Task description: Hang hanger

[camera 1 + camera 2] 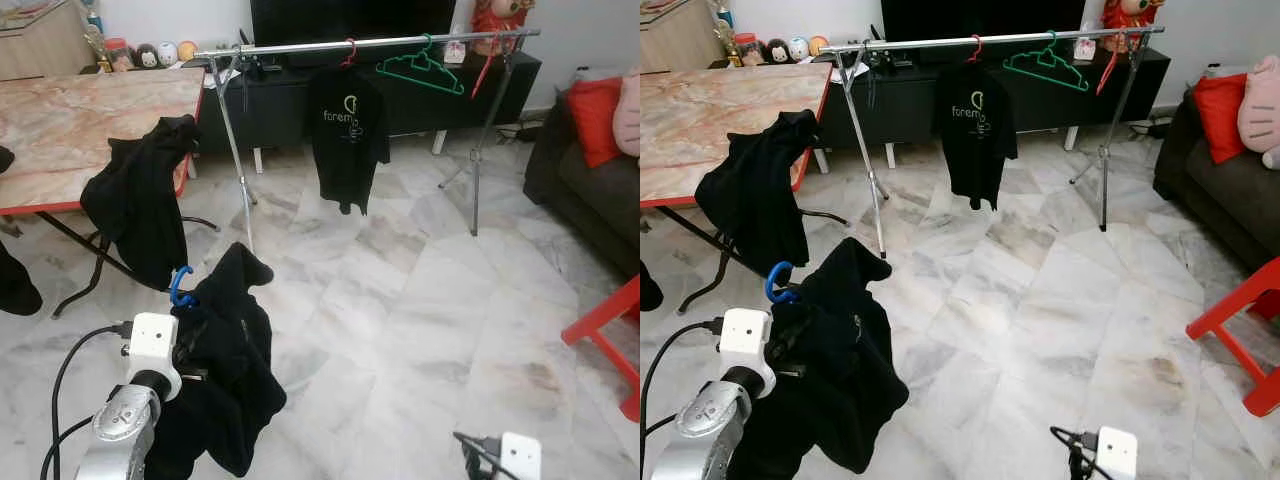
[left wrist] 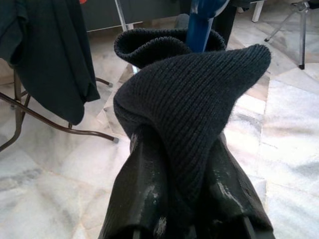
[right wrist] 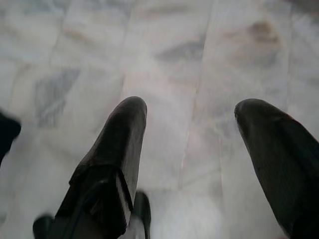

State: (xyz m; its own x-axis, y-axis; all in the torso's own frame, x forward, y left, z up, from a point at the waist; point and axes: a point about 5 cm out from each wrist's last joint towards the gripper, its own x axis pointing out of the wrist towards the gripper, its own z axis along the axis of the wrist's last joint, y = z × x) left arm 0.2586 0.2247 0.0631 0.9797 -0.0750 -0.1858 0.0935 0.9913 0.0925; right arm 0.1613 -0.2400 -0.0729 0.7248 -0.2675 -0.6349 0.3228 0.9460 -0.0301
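Fingers point(image 2: 144, 189) of left gripper point(image 2: 182, 199) clamped on black garment point(image 1: 225, 370) with blue hanger point(image 1: 180, 288), low, well short of clothes rail point(image 1: 360, 44). Right gripper point(image 3: 192, 144) spread wide over floor point(image 3: 169, 55).

A: Where does everything sit relative to the rack point(image 1: 365, 44)?

B: The shirt point(image 1: 346, 136) and 2 empty hangers point(image 1: 422, 66) hang on it; the table point(image 1: 90, 125) stands left, the sofa point(image 1: 590, 190) right, the cabinet point(image 1: 400, 95) behind.
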